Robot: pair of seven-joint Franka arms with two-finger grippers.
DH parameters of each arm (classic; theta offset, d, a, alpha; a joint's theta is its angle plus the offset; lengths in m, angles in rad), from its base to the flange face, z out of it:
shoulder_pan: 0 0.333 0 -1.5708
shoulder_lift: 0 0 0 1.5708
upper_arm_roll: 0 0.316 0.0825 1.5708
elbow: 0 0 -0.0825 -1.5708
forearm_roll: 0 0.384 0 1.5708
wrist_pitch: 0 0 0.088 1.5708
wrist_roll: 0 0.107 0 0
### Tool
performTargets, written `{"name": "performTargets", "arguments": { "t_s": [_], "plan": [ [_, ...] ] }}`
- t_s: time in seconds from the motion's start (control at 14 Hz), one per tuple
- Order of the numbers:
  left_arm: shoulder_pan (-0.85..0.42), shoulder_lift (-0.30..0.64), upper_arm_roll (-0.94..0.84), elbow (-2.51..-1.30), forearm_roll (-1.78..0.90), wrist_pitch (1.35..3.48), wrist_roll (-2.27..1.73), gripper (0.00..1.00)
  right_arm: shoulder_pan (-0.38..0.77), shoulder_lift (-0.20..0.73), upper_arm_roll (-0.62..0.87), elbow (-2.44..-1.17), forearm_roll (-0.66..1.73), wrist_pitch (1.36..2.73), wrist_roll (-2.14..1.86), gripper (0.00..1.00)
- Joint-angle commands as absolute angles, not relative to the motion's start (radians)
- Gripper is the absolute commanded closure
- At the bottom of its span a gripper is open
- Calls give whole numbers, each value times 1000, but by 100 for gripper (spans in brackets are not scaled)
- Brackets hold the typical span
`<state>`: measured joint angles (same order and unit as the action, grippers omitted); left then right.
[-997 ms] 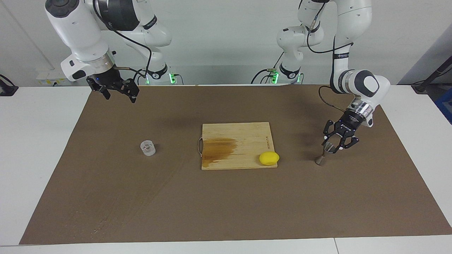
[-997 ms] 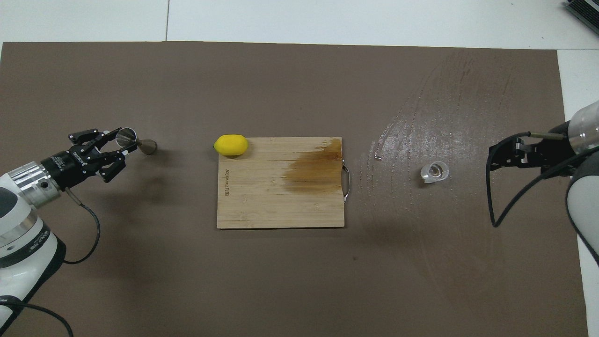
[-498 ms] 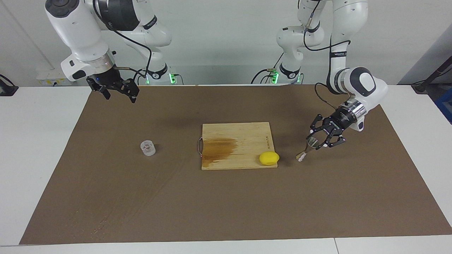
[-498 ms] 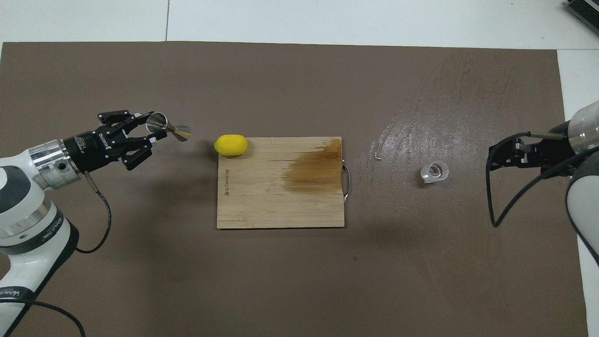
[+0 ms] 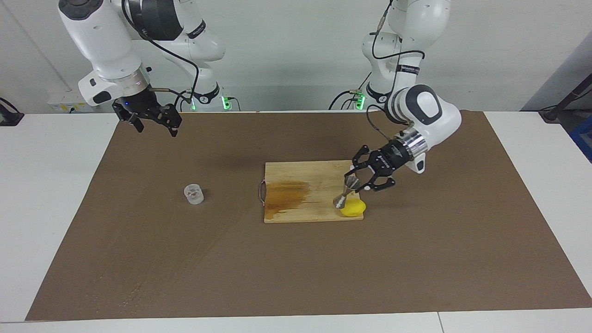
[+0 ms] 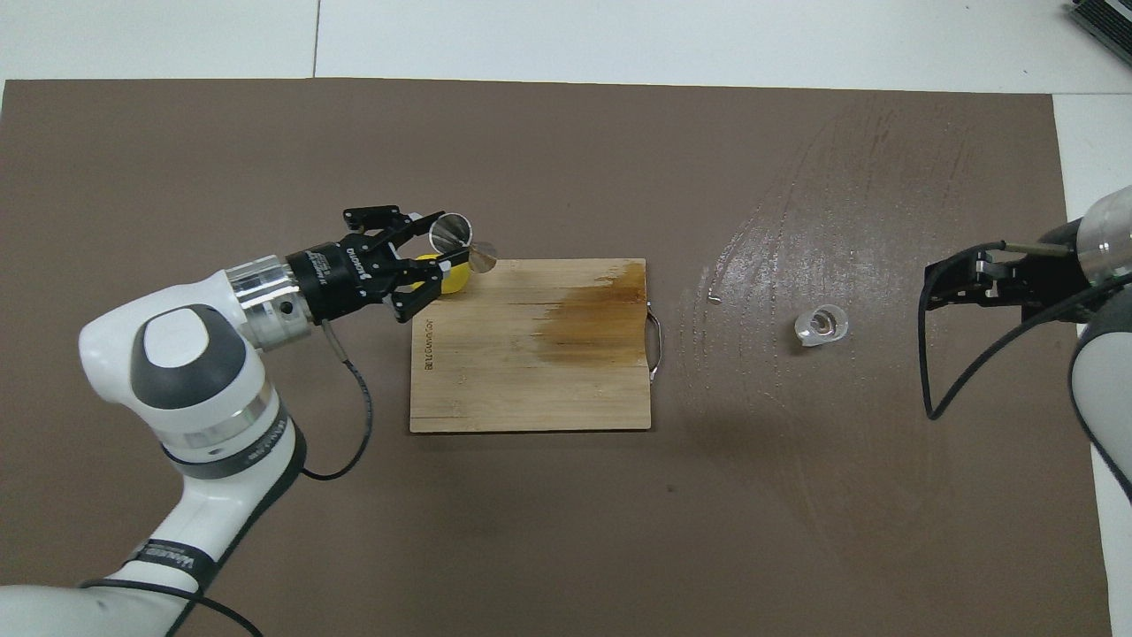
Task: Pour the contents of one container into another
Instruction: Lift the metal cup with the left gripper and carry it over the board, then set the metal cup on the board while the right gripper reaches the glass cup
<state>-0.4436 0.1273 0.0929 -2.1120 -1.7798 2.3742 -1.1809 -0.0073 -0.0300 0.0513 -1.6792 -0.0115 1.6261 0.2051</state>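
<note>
**Jigger in the air over the board's corner**

Right, the lemon [image 5: 353, 208] was mostly covered from above; I only saw a sliver of yellow under my left gripper [image 6: 439, 250]. The facing camera showed it sitting on the corner of the cutting board [image 5: 310, 172] toward the left arm's end. My left gripper's fingers were clamped on the upper cone of the jigger [image 5: 347, 189], which hung tilted just above that lemon, lower cone pointing down at the board. Whether the metal touched the fruit, I couldn't tell.

The clear cup [image 5: 194, 194] stood upright on the brown mat [image 5: 138, 259], well apart from the board, toward the right arm's end. Something sat inside it, too small for me to make out.

My right gripper [image 5: 152, 121] waited high over the right arm's end of the mat; its wrist was cut off at the frame border overhead, and I couldn't read its fingers.

The board carried a dark stain by its handle [image 6: 653, 341]. The mat near the cup had shiny streaks. White table [image 5: 51, 185], pale wall.
</note>
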Motion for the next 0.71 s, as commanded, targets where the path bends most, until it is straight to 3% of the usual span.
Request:
{"name": "performTargets", "arguments": {
  "t_s": [0.0, 0.36, 0.5, 0.64],
  "plan": [
    [-608, 198, 110, -2043, -1865, 2544, -1195, 100, -17, -40, 57, -1689, -6, 1655, 114, 0],
    [-758, 293, 113, -1961, -1925, 2640, -1190, 100, -8, -48, 57, -1690, 12, 1649, 110, 0],
    [-779, 308, 115, -1954, -1936, 2661, -1190, 100, -9, -46, 57, -1697, 28, 1683, 205, 7],
    [-779, 314, 115, -1954, -1936, 2661, -1190, 100, -26, -34, 55, -1697, 72, 1695, 374, 6]
  ]
}}
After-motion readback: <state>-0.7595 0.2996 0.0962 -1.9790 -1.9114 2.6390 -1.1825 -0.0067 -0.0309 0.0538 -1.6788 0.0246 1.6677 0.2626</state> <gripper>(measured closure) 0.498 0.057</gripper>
